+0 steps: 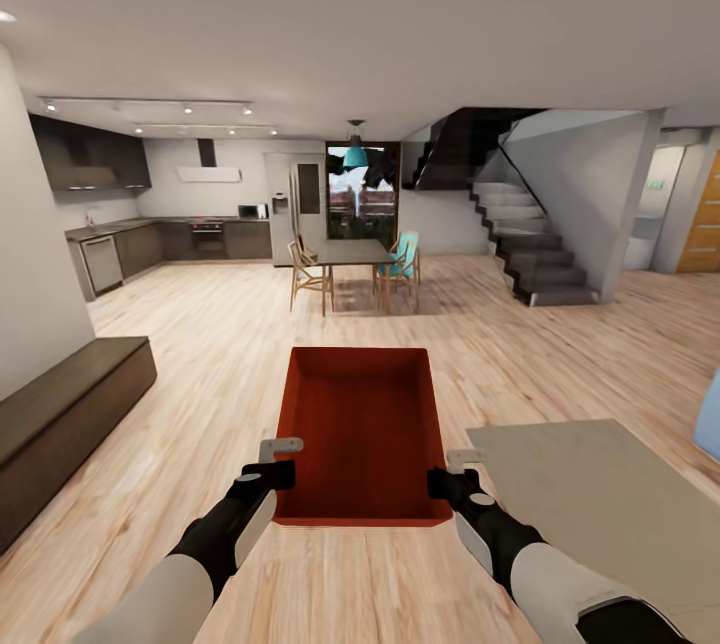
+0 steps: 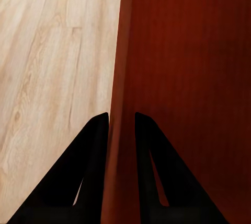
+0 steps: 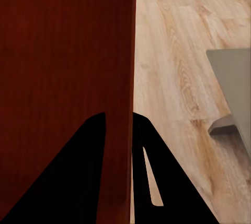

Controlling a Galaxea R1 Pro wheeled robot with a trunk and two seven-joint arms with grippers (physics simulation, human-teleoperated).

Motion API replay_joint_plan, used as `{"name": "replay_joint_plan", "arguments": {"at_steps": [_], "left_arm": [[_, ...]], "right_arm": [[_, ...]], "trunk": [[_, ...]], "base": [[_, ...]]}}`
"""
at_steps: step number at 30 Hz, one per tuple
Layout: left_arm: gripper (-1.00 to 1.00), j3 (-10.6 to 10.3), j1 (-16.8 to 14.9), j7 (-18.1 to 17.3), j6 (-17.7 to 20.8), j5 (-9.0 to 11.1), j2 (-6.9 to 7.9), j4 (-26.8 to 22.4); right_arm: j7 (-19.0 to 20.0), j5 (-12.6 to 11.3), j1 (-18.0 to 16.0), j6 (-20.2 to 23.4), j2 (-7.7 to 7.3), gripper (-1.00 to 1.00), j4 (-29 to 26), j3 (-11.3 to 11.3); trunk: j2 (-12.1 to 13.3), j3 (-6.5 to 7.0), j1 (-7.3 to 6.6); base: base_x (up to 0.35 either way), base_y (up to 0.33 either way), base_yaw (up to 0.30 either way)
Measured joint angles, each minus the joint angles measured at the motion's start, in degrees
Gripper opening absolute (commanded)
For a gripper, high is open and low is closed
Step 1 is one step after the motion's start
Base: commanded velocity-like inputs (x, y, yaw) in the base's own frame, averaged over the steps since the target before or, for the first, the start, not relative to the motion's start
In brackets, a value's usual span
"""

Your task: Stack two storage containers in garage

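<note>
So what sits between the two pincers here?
The orange-red rectangular bin, in the head view: left pincer clamps one side wall, right pincer the other.

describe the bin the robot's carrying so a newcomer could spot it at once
Start from the wide light wood floor running toward the dining table. In the foreground, both arms hold an open-topped orange-red bin, the left pincer and right pincer each clamped over a side wall. It is the one vivid red box among pale planks and grey furniture.
</note>
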Motion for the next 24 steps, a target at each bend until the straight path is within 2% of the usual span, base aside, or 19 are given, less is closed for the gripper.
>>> {"name": "replay_joint_plan", "arguments": {"at_steps": [5,9,24], "left_arm": [[-1.0,-0.1,0.0,0.0,0.0,0.1,0.07,0.0],[-1.0,-1.1,0.0,0.0,0.0,1.0,0.38,-0.1],[-1.0,-1.0,0.0,0.0,0.0,0.9,0.33,0.0]], "right_arm": [[0.0,-0.1,0.0,-0.1,0.02,-1.0,0.1,0.1],[0.0,-0.7,0.0,-0.4,-0.02,-1.0,0.2,0.5],[0.0,-0.7,0.0,-0.4,-0.02,-1.0,0.2,0.4]], "trunk": [[0.0,0.0,0.0],[0.0,0.0,0.0],[0.0,0.0,0.0]], "base": [[0.322,0.0,0.0],[0.322,0.0,0.0],[0.322,0.0,0.0]]}}
